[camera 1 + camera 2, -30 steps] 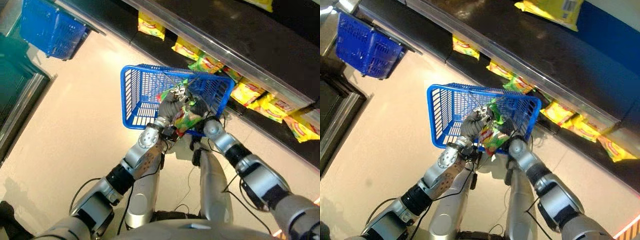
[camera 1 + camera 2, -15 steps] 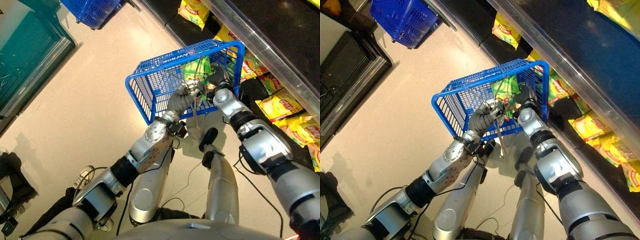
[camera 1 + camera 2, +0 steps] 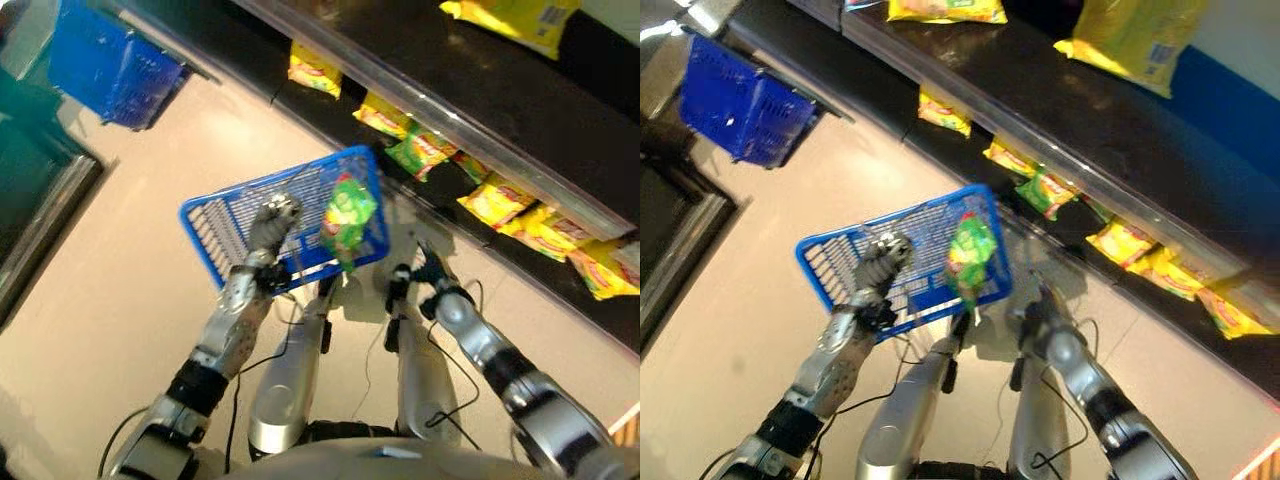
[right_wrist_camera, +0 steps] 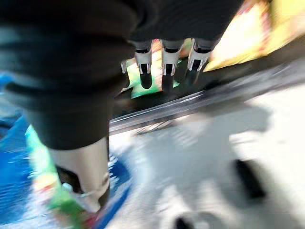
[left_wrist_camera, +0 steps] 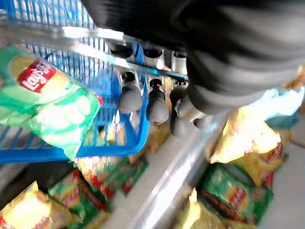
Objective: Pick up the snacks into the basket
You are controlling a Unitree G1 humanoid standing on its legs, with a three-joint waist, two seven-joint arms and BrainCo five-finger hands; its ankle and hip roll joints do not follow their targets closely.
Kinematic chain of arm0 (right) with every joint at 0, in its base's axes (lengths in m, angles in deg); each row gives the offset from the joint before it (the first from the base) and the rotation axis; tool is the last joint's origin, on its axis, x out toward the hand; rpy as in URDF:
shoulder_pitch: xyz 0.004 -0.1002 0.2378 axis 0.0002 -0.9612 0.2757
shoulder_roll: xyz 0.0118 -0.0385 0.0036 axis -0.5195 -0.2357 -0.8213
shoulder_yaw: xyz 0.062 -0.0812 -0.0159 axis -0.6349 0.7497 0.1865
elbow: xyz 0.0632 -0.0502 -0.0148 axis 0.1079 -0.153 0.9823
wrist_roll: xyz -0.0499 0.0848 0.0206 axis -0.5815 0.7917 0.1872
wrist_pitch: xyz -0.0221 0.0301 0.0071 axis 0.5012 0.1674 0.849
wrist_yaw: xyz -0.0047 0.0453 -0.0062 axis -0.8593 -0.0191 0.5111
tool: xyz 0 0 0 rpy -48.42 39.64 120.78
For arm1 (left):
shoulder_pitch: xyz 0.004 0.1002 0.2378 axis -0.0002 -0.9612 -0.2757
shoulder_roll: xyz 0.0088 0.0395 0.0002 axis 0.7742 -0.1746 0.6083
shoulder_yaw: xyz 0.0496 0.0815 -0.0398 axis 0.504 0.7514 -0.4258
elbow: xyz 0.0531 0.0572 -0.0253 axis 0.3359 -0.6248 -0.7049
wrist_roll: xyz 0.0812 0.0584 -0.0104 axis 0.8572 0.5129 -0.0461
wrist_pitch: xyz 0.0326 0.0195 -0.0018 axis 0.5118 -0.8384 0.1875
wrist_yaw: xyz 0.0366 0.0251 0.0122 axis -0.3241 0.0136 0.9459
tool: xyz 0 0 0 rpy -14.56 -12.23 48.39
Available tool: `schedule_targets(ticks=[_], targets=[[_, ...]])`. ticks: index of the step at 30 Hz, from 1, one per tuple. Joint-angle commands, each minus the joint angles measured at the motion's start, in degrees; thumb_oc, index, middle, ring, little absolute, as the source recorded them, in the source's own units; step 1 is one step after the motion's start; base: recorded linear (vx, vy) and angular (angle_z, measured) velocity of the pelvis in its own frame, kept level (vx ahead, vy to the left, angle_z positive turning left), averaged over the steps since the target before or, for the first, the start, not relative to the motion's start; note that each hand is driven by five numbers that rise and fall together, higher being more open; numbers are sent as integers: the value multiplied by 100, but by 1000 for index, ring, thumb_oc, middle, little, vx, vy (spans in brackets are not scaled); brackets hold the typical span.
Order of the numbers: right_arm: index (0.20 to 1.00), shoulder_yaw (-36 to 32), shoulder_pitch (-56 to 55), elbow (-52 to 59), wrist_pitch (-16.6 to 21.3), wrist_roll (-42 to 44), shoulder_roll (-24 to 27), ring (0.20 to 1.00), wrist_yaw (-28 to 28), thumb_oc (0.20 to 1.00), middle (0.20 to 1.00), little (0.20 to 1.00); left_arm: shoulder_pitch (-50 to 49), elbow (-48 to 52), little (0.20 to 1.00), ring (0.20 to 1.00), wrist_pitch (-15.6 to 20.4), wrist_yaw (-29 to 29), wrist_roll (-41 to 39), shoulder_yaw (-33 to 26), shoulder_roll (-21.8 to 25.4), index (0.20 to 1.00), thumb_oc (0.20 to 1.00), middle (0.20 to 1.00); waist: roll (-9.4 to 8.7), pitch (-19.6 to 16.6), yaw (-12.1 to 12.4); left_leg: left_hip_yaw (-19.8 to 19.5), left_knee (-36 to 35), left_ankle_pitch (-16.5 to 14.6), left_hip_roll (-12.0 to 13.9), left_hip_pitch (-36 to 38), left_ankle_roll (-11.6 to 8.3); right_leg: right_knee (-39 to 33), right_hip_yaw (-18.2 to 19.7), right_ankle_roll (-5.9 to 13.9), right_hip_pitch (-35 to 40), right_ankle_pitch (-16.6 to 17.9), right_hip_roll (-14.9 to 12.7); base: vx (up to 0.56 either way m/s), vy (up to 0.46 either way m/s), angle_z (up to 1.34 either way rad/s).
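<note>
the green snack bag (image 3: pixel 347 217), light, crinkly and crushable, lies in the blue basket (image 3: pixel 215 222) whose wire handle (image 5: pixel 95 40) the left hand (image 3: pixel 270 217) clasps with curled fingers, while the right hand (image 4: pixel 164 67) hangs relaxed and empty, so any further bag is best pinched gently at a sealed edge.

I see the blue wire basket (image 3: pixel 232 226) mid-frame, tilted and lifted off the floor. A green snack bag (image 3: pixel 347 216) sits at its right end, leaning against the wall.

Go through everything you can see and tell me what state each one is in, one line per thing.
Blue basket: held off the floor, tilted.
Green snack bag: in the basket, against its end wall.
Left hand: fingers curled round the basket's wire handle.
Right hand: holding nothing, fingers straight.
Second blue basket: on the floor, upright.
Yellow snack bags: lying on the bottom shelf.
</note>
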Motion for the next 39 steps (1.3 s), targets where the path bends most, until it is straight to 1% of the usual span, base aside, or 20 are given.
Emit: schedule_targets(ticks=[1,7,9,10,13,14,15,16,17,19,20,21,22,25,26,27,29,31,35,39], targets=[[1000,-62,-232,482,447,-399,95,1000,294,1000,1000,1000,-29,473,200,200,503,-134,430,-384,-136,200,200,200,-31,-637,-5,2,-233,-114,149,78,-184,628,81,573,468,-793,-97,-44,33,-30],[1000,-368,-944,796,646,-323,136,1000,502,1000,1000,1000,-361,-321,200,200,382,-28,1026,-755,-189,200,200,200,-181,-1240,-50,225,-482,-42,352,314,-161,562,385,559,1188,-960,-155,-40,-33,-37],[1000,-500,-1089,732,661,-152,76,1000,549,1000,1000,1000,-373,-937,200,200,315,22,1317,-812,-200,200,200,200,-219,-1476,-72,348,-497,-34,398,368,-197,388,480,624,1461,-820,-314,-136,-152,-19],[1000,-535,-1102,429,645,-112,15,1000,567,1000,1000,1000,-302,-1904,200,200,222,109,1668,-888,-276,200,200,200,-207,-1690,-116,494,-453,-4,491,373,-269,308,599,712,1630,-605,-507,-143,-126,-40],[1000,-697,-1210,185,592,21,-43,1000,593,1000,1000,1000,-284,-2702,200,200,149,174,2019,-967,-355,200,200,200,-168,-1868,-186,606,-373,40,593,367,-344,250,782,759,1758,-480,-587,-191,-180,-54],[1000,-1017,-1297,-380,574,658,-316,1000,595,1000,1000,1000,-197,-3927,200,200,40,265,2428,-1034,-443,200,200,200,-103,-1961,-304,735,-362,176,781,382,-472,161,921,784,1835,-744,-471,-238,-192,-67],[1000,-1018,-1294,-381,574,659,-315,1000,595,1000,1000,1000,-193,-3930,200,200,42,264,2428,-1034,-444,200,200,200,-97,-1971,-298,737,-369,186,790,369,-474,157,926,781,1817,-732,-462,-348,-278,-77],[1000,-1103,-1308,-1013,527,867,-442,1000,533,1000,1000,1000,-300,-4887,200,200,-106,341,2803,-1197,-536,200,200,200,21,-2010,-299,784,-499,417,996,446,-603,104,815,624,1957,-1284,-214,-294,-244,-64],[1000,-1130,-1246,-1355,499,816,-442,1000,447,1000,1000,1000,-374,-5273,200,200,-171,357,2960,-1263,-582,200,200,200,95,-2020,-259,734,-601,582,1101,424,-679,90,771,556,1937,-1470,-84,-417,-343,-42],[1000,-1152,-1157,-1755,456,785,-459,1000,357,1000,1000,1000,-483,-5623,200,200,-251,350,3046,-1381,-647,200,200,200,175,-1991,-241,667,-764,777,1167,429,-755,84,740,476,1944,-1561,54,-316,-256,-31],[1000,-1412,-1095,-2611,325,892,-495,1000,190,1000,1000,1000,-658,-6205,200,200,-386,347,3157,-1543,-766,200,200,200,315,-1947,-250,614,-1145,968,1337,380,-915,110,753,314,1880,-1720,390,-256,-211,-25],[1000,-1411,-1092,-2615,327,893,-495,1000,189,1000,1000,1000,-656,-6206,200,200,-385,347,3158,-1543,-768,200,200,200,316,-1948,-249,615,-1151,971,1337,381,-916,115,754,314,1875,-1722,391,-501,-369,-15],[1000,-1960,-1026,-3655,143,1380,-546,1000,93,1000,1000,1000,-779,-6835,200,200,-578,366,3417,-1608,-945,200,200,200,370,-1895,-303,626,-1419,962,1323,400,-938,-16,639,249,1941,-1711,496,-378,-217,-23],[1000,-2203,-1039,-4119,78,1524,-402,1000,59,1000,1000,1000,-784,-7003,200,200,-608,317,3740,-1455,-1018,200,200,200,344,-1808,-358,606,-832,639,1166,367,-818,-85,607,159,1924,-1600,538,-404,-202,5],[1000,-2290,-1125,-4322,28,1502,-349,1000,72,1000,1000,1000,-857,-6994,200,200,-596,291,3752,-1504,-1010,200,200,200,267,-1796,-409,585,-140,321,975,499,-722,-128,552,134,1882,-1459,521,-384,-214,46],[1000,-2410,-1271,-4494,-65,1468,-244,1000,119,1000,1000,1000,-1003,-7047,200,200,-585,290,3750,-1577,-985,200,200,200,111,-1906,-472,553,534,-335,639,796,-550,-296,547,142,1857,-1275,447,-468,-254,45],[1000,-2651,-1377,-4545,-99,1637,-229,1000,118,1000,1000,1000,-1027,-7076,200,200,-614,304,3760,-1633,-961,200,200,200,24,-2032,-553,515,1299,-606,488,1053,-470,-353,570,124,1805,-1144,440,-251,-113,-12],[1000,-2794,-1421,-4592,-118,1793,-238,1000,132,1000,1000,1000,-1012,-7068,200,200,-605,322,3783,-1603,-964,200,200,200,31,-2137,-628,431,1276,-639,406,1337,-470,-374,586,132,1739,-1055,479,-169,36,-68],[1000,-2844,-1410,-4398,-40,2176,-457,1000,64,1000,1000,1000,-671,-6771,200,200,-596,358,3857,-1279,-947,200,200,200,135,-2425,-985,387,-414,-847,506,2159,-387,-472,462,295,1358,-776,601,-232,121,-13],[1000,-2613,-1068,-4024,54,2253,-600,1000,40,1000,1000,1000,-338,-6388,200,200,-515,405,3722,-1082,-822,200,200,200,45,-2247,-1029,470,-820,-734,380,2109,-253,-224,418,495,867,-420,599,-253,101,36]])
